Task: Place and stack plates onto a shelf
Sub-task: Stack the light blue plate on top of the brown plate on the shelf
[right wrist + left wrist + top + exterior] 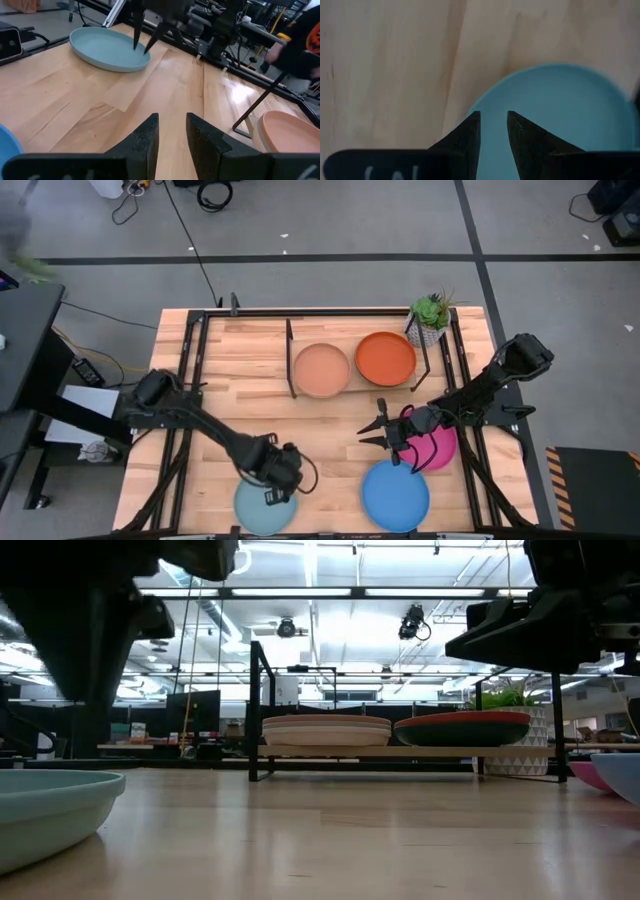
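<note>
My left gripper hovers slightly open and empty over the light blue plate's far rim at near left, right gripper likewise empty mid-table, peach plate and orange plate on the shelf.

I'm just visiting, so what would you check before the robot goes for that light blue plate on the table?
1. Left gripper over the light blue plate: ok; it sits above the plate's rim.
2. Left gripper fingers apart: ok; a narrow gap shows in its wrist view, with nothing between them.
3. Plate free of neighbours: ok; the bright blue plate lies apart.
4. Shelf has room: ok; the peach plate and orange plate lie side by side for stacking on.
5. Right gripper out of the way: ok; it hangs beside the magenta plate, holding nothing.
</note>
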Controlling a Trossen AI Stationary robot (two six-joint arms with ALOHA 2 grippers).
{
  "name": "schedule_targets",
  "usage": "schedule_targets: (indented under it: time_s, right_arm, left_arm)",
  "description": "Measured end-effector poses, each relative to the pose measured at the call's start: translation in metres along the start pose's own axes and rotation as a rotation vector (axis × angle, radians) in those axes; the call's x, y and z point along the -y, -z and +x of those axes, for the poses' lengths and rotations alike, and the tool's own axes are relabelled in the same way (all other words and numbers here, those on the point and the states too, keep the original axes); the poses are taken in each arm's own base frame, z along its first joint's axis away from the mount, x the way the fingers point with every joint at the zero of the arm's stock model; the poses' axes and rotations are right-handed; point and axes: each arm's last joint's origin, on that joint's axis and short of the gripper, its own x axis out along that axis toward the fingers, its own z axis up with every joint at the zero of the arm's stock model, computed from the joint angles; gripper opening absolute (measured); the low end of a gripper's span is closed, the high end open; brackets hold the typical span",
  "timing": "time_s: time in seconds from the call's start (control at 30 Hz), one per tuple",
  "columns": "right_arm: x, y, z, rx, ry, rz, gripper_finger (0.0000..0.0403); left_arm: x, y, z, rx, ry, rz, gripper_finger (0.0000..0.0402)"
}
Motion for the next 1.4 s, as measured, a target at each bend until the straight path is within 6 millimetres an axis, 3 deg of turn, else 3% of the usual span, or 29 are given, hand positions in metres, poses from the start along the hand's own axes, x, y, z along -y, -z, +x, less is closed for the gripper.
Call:
schedule_targets:
  time_s: [0.2, 0.47, 1.07, 1.4]
  right_arm:
    - [0.0, -0.001, 0.0, 0.008, 0.001, 0.002, 0.0104]
    - [0.0, -0.001, 0.0, 0.009, 0.0, 0.002, 0.0104]
    - [0.0, -0.001, 0.0, 0.009, 0.001, 0.002, 0.0104]
    - [0.0, -0.001, 0.0, 0.009, 0.0, 0.002, 0.0105]
  left_arm:
    - [0.004, 0.011, 0.026, -0.071, -0.099, 0.007, 0.0107]
    - [0.003, 0.01, 0.042, -0.106, -0.126, 0.053, 0.0127]
    - [-0.005, -0.002, 0.038, -0.204, -0.008, -0.007, 0.0116]
    - [0.0, -0.01, 0.027, -0.161, -0.013, 0.043, 0.0116]
